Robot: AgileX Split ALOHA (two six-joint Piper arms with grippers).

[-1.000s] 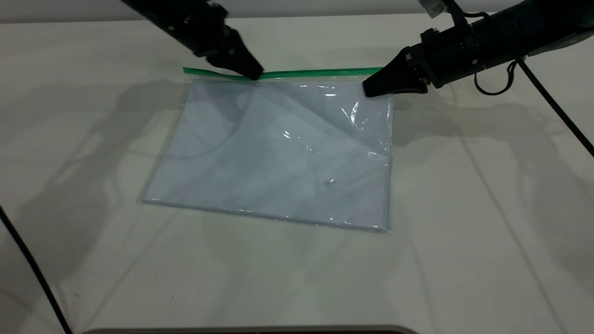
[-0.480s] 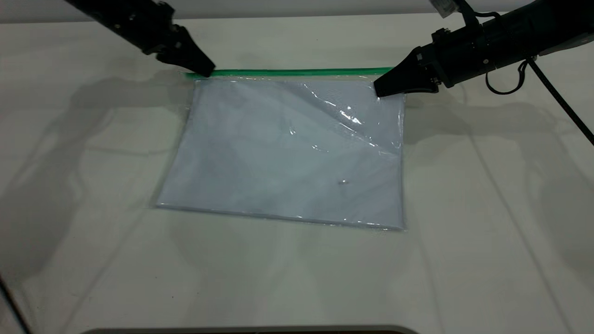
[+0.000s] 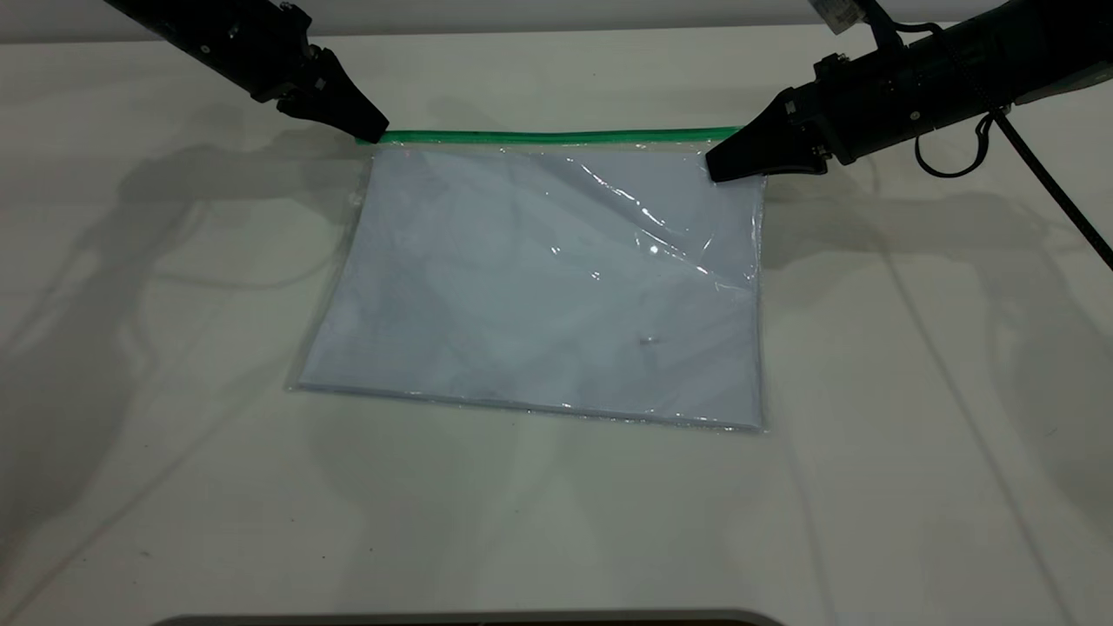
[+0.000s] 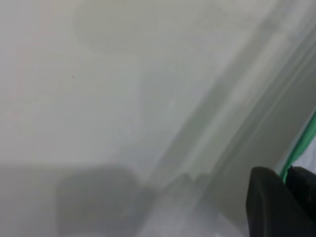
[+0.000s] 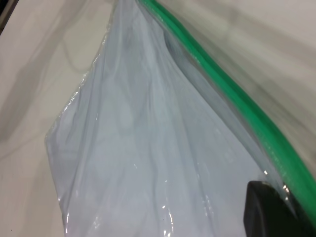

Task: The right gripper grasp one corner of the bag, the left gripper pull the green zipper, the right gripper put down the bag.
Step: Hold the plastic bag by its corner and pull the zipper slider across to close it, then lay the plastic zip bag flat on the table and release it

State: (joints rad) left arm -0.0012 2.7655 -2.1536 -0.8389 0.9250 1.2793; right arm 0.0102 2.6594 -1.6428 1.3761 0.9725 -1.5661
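The bag [image 3: 539,278] lies flat on the white table, a clear pouch over pale bluish sheets. The green zipper [image 3: 556,136] runs along its far edge. My left gripper [image 3: 372,132] is at the zipper's left end, shut on it; in the left wrist view the green strip [image 4: 303,143] passes between the two black fingers [image 4: 266,197]. My right gripper [image 3: 720,165] is shut on the bag's far right corner, which is creased and slightly raised. In the right wrist view one black finger [image 5: 266,207] presses on the plastic [image 5: 138,148] beside the zipper [image 5: 237,98].
A black cable [image 3: 1043,183] trails from the right arm across the table's right side. The rounded grey rim of something shows at the bottom. Bare white table [image 3: 869,435] surrounds the bag.
My left gripper has slid left along the zipper from near its middle-left to its left end. The bag and my right gripper have shifted slightly right.
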